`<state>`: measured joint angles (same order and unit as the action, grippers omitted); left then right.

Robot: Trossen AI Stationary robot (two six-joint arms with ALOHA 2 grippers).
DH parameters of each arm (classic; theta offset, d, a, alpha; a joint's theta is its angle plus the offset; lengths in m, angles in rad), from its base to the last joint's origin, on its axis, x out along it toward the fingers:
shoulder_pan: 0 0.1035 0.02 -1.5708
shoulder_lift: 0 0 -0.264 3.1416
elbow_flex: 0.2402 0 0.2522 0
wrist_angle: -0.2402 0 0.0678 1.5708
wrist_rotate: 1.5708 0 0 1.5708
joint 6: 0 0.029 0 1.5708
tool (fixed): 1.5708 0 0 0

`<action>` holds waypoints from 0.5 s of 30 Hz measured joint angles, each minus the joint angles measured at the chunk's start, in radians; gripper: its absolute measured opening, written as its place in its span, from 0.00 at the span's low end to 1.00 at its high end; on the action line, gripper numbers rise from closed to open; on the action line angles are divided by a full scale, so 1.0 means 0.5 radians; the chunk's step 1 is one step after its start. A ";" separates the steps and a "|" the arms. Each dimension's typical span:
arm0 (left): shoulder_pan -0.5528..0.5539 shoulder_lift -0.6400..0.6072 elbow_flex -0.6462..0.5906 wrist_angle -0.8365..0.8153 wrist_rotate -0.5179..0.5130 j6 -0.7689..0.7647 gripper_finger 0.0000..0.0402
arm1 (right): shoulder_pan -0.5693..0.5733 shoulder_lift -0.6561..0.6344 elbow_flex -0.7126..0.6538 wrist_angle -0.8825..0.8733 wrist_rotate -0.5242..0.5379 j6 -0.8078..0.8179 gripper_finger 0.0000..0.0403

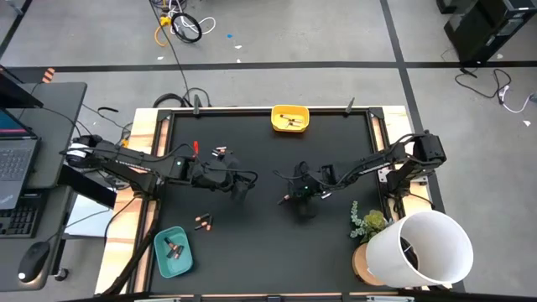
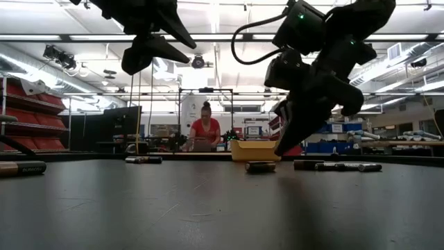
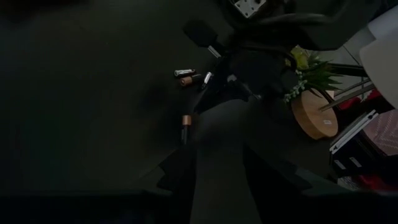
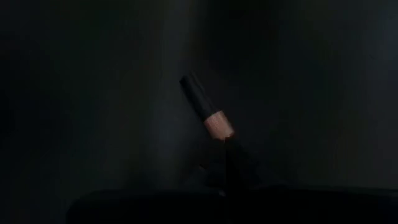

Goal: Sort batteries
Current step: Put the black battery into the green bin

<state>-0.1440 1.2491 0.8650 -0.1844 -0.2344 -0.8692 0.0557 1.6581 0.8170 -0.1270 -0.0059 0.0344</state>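
On the table at my right gripper's [image 4: 229,148] shut fingertips is a copper-and-black battery [image 4: 205,111]; in the high view this gripper [image 1: 294,196] is over the middle of the black table [image 1: 252,243]. My left gripper [image 1: 239,183] hangs above the table just left of it. Loose batteries lie flat on the table at the far left [image 1: 220,152] and the near left [image 1: 202,221]. More batteries lie in the teal tray [image 1: 159,262] at the near left and in the yellow tray [image 1: 278,110] at the far edge. My right gripper has its two shut fingertips at the battery's copper end [image 4: 221,129], slanting down from the table's right side. The battery lies beyond the fingertips, black end [image 4: 189,84] farthest away.
A potted plant [image 1: 369,225] and a big white cylinder [image 1: 424,247] stand at the near right corner. In the low view, batteries lie across the table's middle [image 2: 260,167] and right [image 2: 336,166]. A seated person [image 2: 205,132] shows in the room beyond.
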 joint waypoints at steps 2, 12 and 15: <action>0.000 0.000 0.000 0.002 0.000 -0.001 0.37 | -0.012 -0.005 0.001 0.006 -0.021 0.061 0.01; 0.037 0.000 0.000 -0.001 -0.001 -0.013 0.37 | -0.072 -0.012 0.164 0.069 -0.144 -0.090 0.25; 0.070 0.000 0.000 0.000 -0.050 -0.061 0.37 | -0.160 0.006 0.169 0.115 -0.142 -0.195 0.34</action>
<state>-0.1092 1.2491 0.8650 -0.1847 -0.2593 -0.8998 -0.0243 1.6613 0.9012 -0.0694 -0.0768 -0.0630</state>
